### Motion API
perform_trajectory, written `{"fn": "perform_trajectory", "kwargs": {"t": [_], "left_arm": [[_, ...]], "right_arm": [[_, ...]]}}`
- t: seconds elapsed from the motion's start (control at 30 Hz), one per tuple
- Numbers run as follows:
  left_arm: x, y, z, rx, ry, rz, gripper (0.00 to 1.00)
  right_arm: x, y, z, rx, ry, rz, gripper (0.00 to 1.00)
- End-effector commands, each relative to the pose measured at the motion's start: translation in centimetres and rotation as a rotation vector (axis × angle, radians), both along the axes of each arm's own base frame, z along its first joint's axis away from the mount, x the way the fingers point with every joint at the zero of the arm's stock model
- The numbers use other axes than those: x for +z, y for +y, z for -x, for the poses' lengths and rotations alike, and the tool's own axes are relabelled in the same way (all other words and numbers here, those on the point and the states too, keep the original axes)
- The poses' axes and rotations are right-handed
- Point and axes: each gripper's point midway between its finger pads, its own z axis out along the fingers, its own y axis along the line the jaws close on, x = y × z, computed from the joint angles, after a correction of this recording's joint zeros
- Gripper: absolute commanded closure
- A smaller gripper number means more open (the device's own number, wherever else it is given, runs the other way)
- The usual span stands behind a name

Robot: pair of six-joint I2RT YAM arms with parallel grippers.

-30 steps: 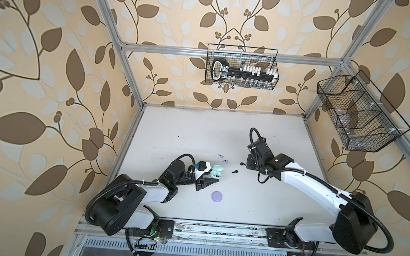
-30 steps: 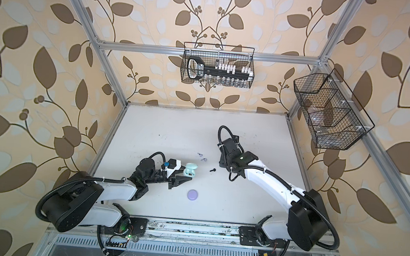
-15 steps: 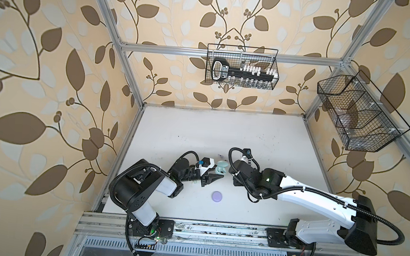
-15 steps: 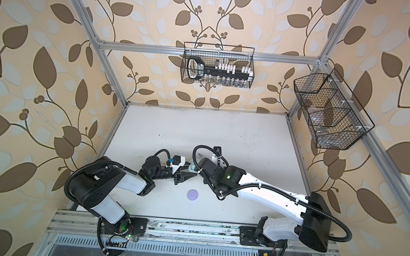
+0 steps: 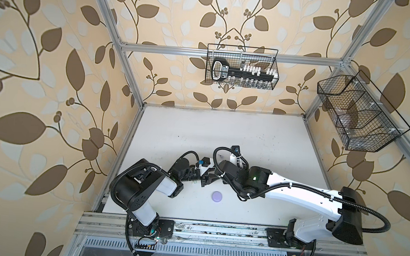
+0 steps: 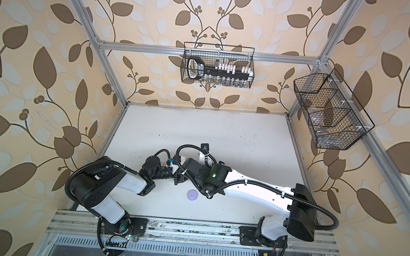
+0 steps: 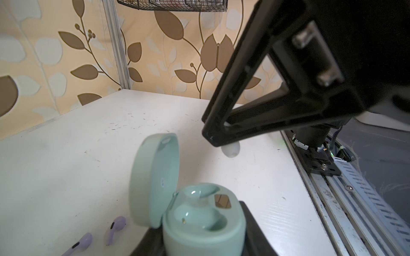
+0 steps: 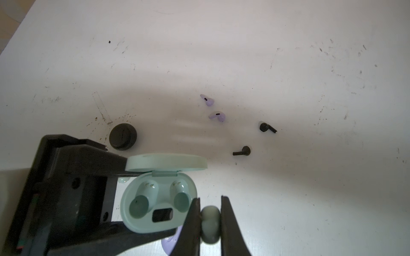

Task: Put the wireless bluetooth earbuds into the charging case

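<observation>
the left gripper (image 5: 211, 176) is clamped on the mint case (image 8: 158, 199), which has its lid up and both pockets empty, near the middle of the bench (image 8: 310, 177) toward its front edge. the right gripper (image 8: 210, 206) pinches a pale earbud (image 8: 210, 223) by its round head, just beside the case rim and not yet over a pocket; its stem is hidden. i'd bring it over the nearer pocket, match the stem to the deep end, lower it slowly and release only once it sits flush. the lilac earbuds (image 8: 218, 116) and black earbuds (image 8: 243, 151) lie farther back
</observation>
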Motion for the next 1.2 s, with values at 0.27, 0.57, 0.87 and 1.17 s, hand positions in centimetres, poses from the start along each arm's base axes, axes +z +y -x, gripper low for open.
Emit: {"fn": "perform_trajectory", "kwargs": {"t": [0.27, 0.57, 0.87, 1.17], "left_arm": [[3.6, -0.5, 1.3, -0.080, -0.085, 0.084, 1.00], [4.0, -0.6, 1.7, -0.100, -0.081, 0.090, 1.00], [4.1, -0.5, 1.8, -0.105, -0.082, 0.094, 1.00], [4.4, -0.4, 2.1, -0.108, -0.089, 0.097, 1.00]], "right_arm": [[0.1, 0.9, -0.7, 0.000, -0.032, 0.022, 0.92], [-0.2, 1.7, -0.7, 0.025, -0.028, 0.020, 0.92], [0.1, 2.8, -0.8, 0.057, -0.042, 0.028, 0.92], [-0.4, 1.9, -0.6, 0.040, -0.050, 0.129, 0.93]]}}
